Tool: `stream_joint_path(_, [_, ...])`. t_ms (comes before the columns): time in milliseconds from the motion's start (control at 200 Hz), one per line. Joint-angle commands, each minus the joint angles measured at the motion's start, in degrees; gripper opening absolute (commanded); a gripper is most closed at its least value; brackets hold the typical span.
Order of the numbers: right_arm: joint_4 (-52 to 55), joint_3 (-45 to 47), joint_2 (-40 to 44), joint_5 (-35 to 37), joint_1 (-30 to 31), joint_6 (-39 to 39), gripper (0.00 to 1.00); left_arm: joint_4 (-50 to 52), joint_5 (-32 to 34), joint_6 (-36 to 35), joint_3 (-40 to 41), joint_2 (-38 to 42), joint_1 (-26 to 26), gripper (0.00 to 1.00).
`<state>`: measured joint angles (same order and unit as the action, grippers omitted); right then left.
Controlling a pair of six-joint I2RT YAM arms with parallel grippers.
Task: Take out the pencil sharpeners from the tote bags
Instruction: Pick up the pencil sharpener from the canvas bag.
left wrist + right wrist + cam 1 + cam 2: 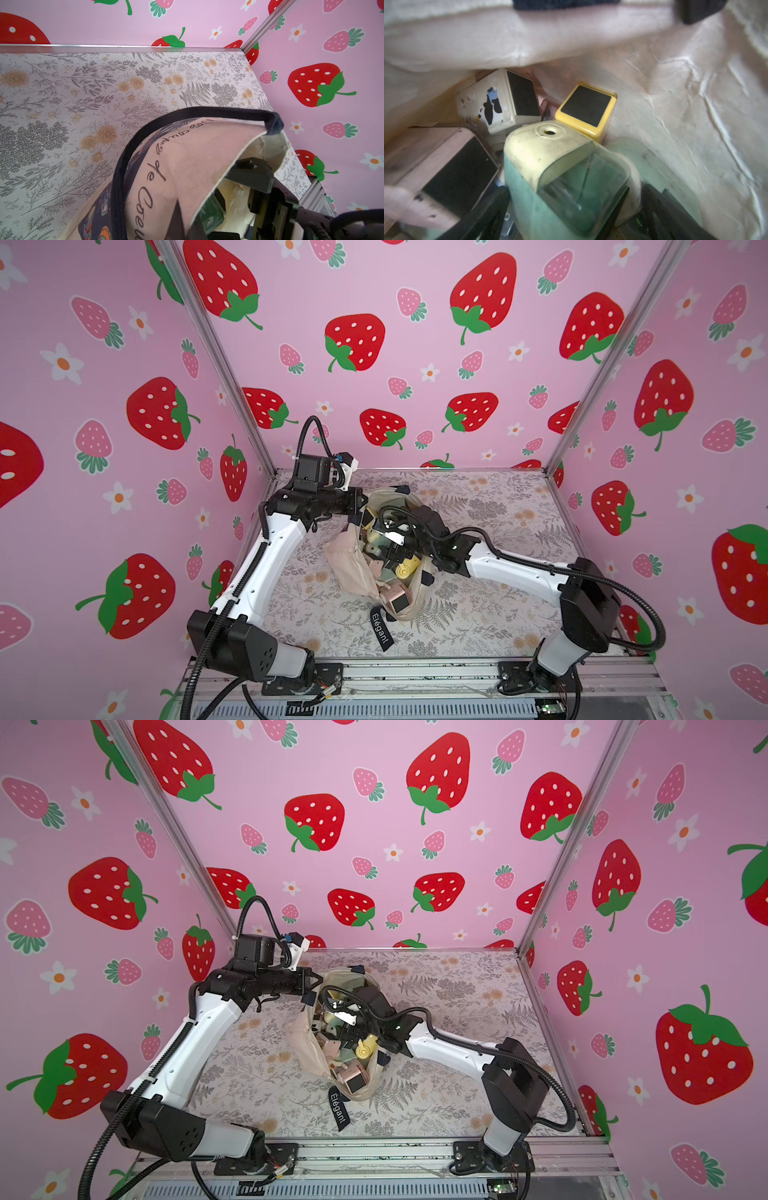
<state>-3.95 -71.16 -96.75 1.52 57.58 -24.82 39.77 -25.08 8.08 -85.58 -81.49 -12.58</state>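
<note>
Lying tote bag: cream canvas, set at the middle of the floral table, with its mouth turned up toward the camera in both top views. Printed script is seen on its outer wall in the left wrist view.
Navy handle: arched along the bag's outer wall up to a corner of the rim.
Black strap: lettered "Elegant", laid on the table at the bag's near end.
Left gripper: fingers are pressed together on the far rim of the tote bag, and the fabric is lifted off the table there.
Right gripper: lowered inside the bag. The jaws are spread, one finger to each side of the sage green sharpener; contact with it cannot be judged.
Pencil sharpeners: all those visible are contained in the bag. A yellow sharpener and a cream sharpener bearing a sticker are wedged against the lining beyond the green one. A pink sharpener is placed just beside it.
Pink sharpener at the mouth: dark window upward, seated at the near edge of the opening, near the black strap.
</note>
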Motion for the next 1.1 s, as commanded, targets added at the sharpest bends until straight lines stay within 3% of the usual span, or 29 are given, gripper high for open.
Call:
stream_joint_path(0, [1.44,-2.2,-2.69,-6.01,-0.63,-2.23,1.0,-4.52,-1.44,-1.06,-0.63,3.05,0.4,0.0])
stream_joint_path(165, [4.94,-2.39,-2.93,-15.42,-0.62,-1.54,0.93,-4.5,-1.54,-0.87,-0.73,3.12,0.39,0.0])
stream_joint_path(330, [6.75,0.85,0.22,-19.17,-0.54,-1.55,0.87,-4.57,-1.73,-0.64,-0.73,3.27,0.36,0.0])
stream_joint_path(915, [-1.75,4.81,-0.42,-8.54,0.57,4.38,0.7,-4.6,-1.66,-0.36,-0.64,3.55,0.44,0.0])
stream_joint_path(1095, [-4.39,6.62,1.27,-7.28,2.02,4.06,0.7,-4.59,-1.7,-0.35,-0.6,3.47,0.41,0.0])
